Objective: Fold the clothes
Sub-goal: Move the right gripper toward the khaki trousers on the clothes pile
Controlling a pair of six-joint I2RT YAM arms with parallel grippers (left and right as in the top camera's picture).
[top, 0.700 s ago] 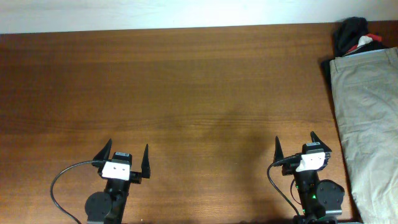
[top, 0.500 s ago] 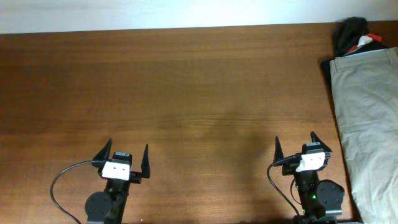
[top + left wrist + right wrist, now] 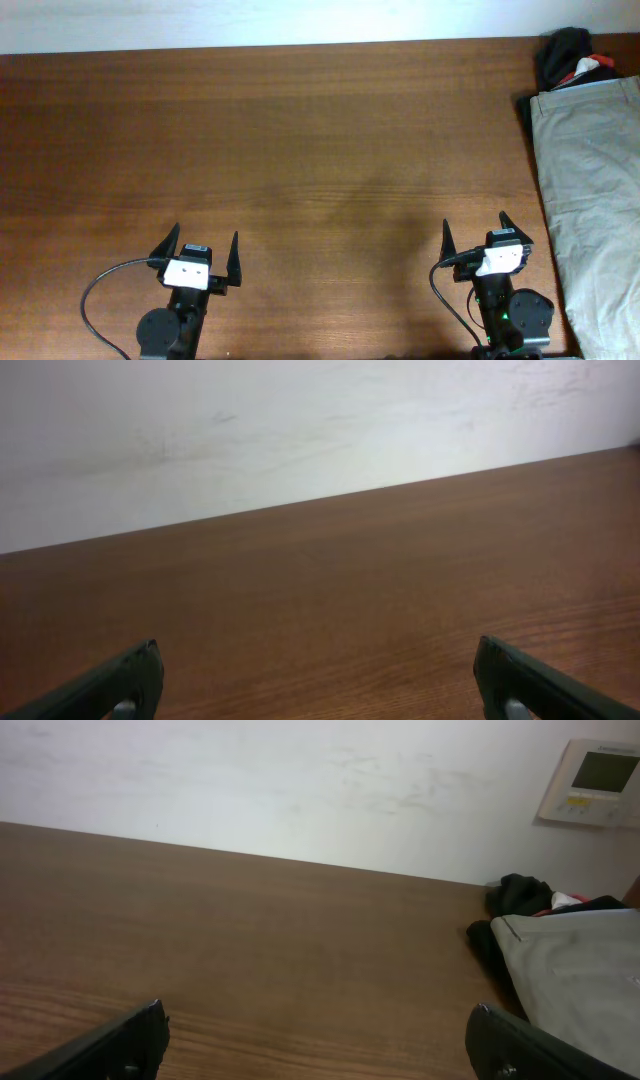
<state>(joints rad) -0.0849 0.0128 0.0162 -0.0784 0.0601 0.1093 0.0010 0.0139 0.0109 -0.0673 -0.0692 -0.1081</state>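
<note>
The khaki shorts lie flat along the right edge of the wooden table, partly cut off by the frame; they also show in the right wrist view at the right. My left gripper is open and empty at the front left, far from the shorts; its fingertips frame bare wood in the left wrist view. My right gripper is open and empty at the front right, just left of the shorts; in the right wrist view its jaws stand wide over bare wood.
A black garment with a red and white patch lies bunched at the back right corner, touching the shorts' top; it also shows in the right wrist view. A white wall runs behind the table, with a wall control panel.
</note>
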